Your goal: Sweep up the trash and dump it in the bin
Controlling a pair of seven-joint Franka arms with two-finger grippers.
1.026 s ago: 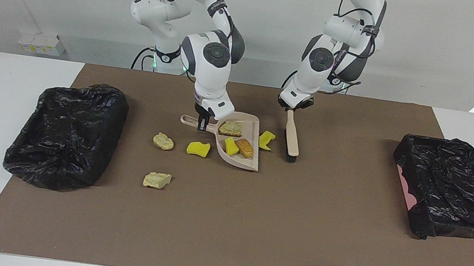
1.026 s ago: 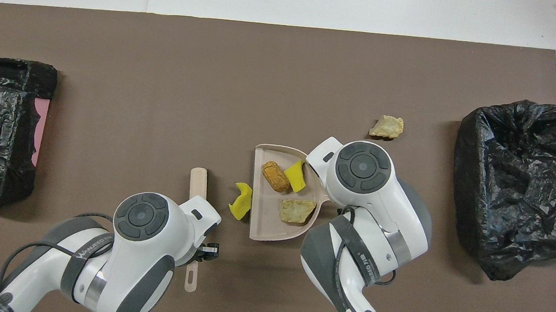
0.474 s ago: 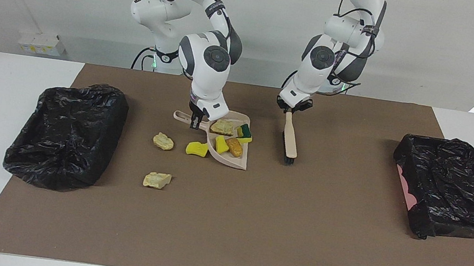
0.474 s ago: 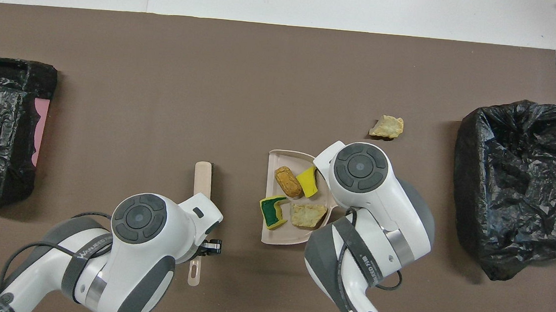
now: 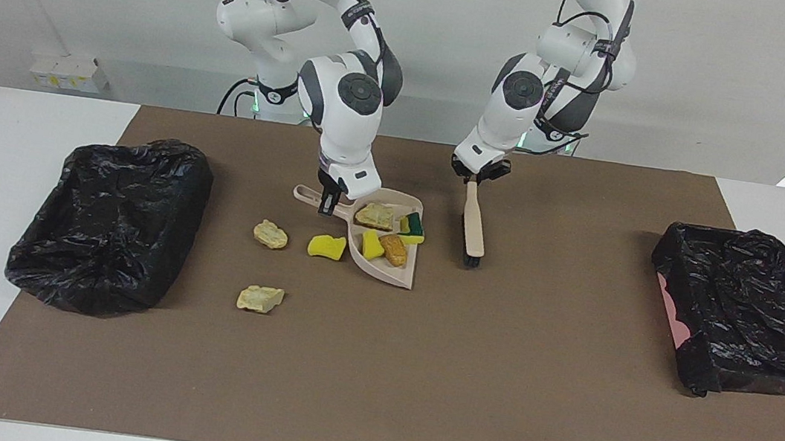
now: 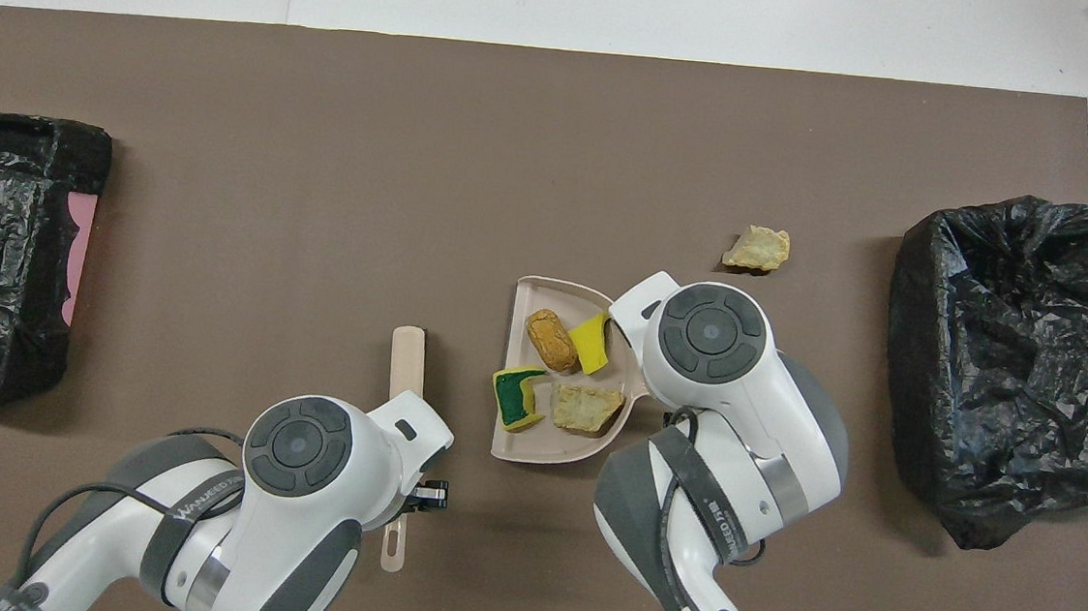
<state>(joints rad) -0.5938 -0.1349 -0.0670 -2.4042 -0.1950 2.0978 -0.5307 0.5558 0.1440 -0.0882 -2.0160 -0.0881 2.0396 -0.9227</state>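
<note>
Readable text: only in the overhead view. Grey band on the left arm point(image 6: 187, 520) carries white lettering, roughly "WANJEED". Grey band on the right arm point(image 6: 716, 528) has similar white lettering, too slanted to read; more white letters on that arm at the frame's bottom edge, cut off. Facing view: no print legible anywhere.
</note>
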